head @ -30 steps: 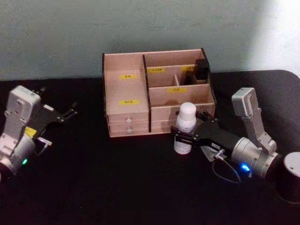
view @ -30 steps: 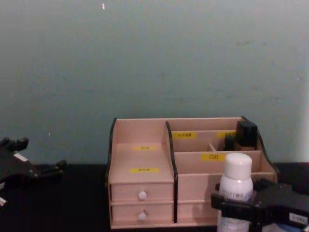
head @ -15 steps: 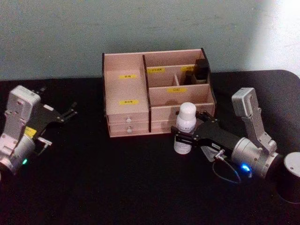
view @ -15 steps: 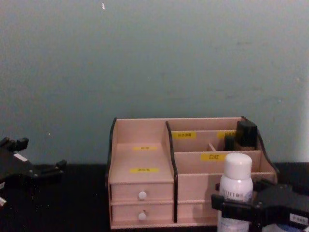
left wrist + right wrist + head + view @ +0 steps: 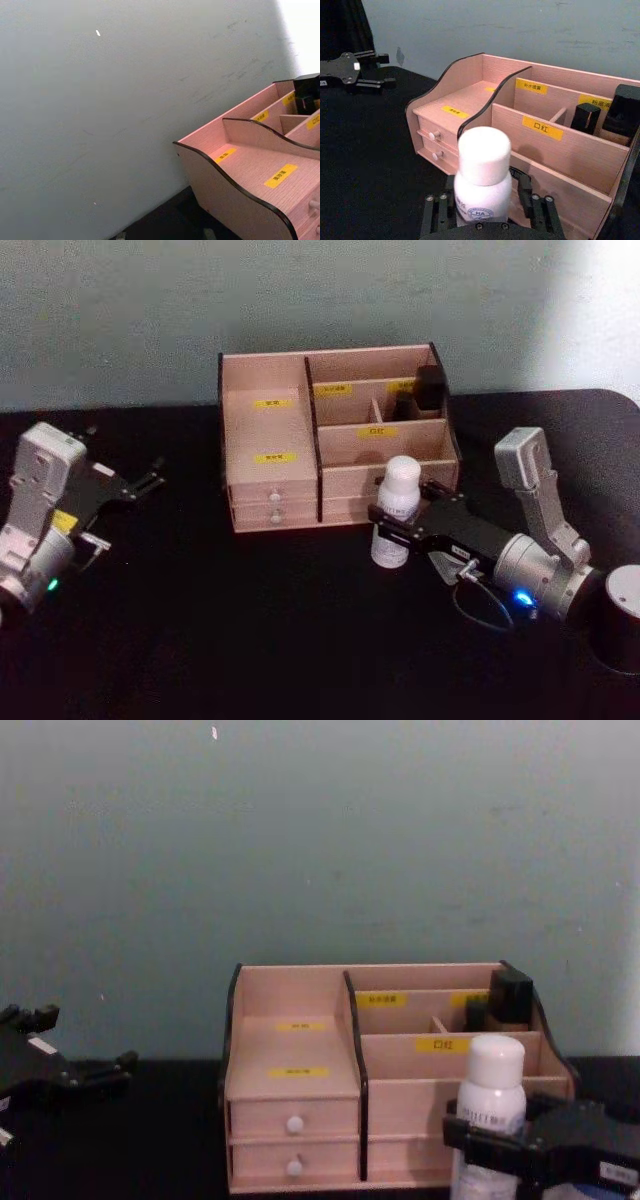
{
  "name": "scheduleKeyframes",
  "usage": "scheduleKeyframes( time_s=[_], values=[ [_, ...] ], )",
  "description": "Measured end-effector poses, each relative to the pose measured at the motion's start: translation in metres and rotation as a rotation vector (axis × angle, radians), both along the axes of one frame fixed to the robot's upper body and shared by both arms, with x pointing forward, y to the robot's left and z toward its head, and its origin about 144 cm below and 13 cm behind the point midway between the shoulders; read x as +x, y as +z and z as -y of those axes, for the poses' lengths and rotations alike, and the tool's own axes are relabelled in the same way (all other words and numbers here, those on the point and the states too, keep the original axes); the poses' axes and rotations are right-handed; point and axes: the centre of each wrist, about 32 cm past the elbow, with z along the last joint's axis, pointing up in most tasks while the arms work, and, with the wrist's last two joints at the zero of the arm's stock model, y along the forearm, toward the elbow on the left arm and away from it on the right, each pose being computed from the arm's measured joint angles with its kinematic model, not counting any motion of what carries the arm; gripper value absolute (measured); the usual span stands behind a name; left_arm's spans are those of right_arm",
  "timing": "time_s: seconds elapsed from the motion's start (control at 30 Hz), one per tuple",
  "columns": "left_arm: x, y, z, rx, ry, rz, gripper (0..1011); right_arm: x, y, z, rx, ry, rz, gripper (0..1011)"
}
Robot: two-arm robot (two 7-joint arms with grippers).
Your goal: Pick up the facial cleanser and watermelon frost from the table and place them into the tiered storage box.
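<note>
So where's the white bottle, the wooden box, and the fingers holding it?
facial cleanser (image 5: 398, 498): head view, upper body.
tiered storage box (image 5: 245, 495): head view, top drawer front.
right gripper (image 5: 398, 522): head view, between its fingers, clasping the facial cleanser.

Dim overall; glare on wall (image 5: 600, 310), right side.

The right arm reaches in from the near right, its forearm lying low and pointing left toward the middle of the scene. The right gripper (image 5: 392, 530) has its black fingers (image 5: 432, 215) pressed against both sides of the facial cleanser (image 5: 398, 490), around its body below the cap. The left arm sits parked at the left. The left gripper (image 5: 150, 477) points right, fingers spread apart and holding nothing.
</note>
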Motion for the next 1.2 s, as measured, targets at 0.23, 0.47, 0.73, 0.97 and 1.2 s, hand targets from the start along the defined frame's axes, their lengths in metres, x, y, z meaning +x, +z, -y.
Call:
scheduleKeyframes(
  time_s=[0.23, 0.47, 0.73, 0.97, 1.2],
  values=[
    [0.000, 0.000, 0.000, 0.000, 0.000, 0.000, 1001, 0.000, 0.000, 0.000, -0.001, 0.000, 0.001, 605],
    [0.000, 0.000, 0.000, 0.000, 0.000, 0.000, 1001, 0.000, 0.000, 0.000, -0.001, 0.000, 0.002, 601],
    [0.000, 0.000, 0.000, 0.000, 0.000, 0.000, 1001, -0.001, 0.002, 0.001, -0.001, 0.012, 0.018, 601],
    [0.000, 0.000, 0.000, 0.000, 0.000, 0.000, 1001, -0.005, 0.010, 0.001, 0.013, 0.037, 0.037, 601],
    [0.000, 0.000, 0.000, 0.000, 0.000, 0.000, 1001, -0.008, 0.032, 0.000, 0.043, 0.037, 0.067, 601]
  ],
)
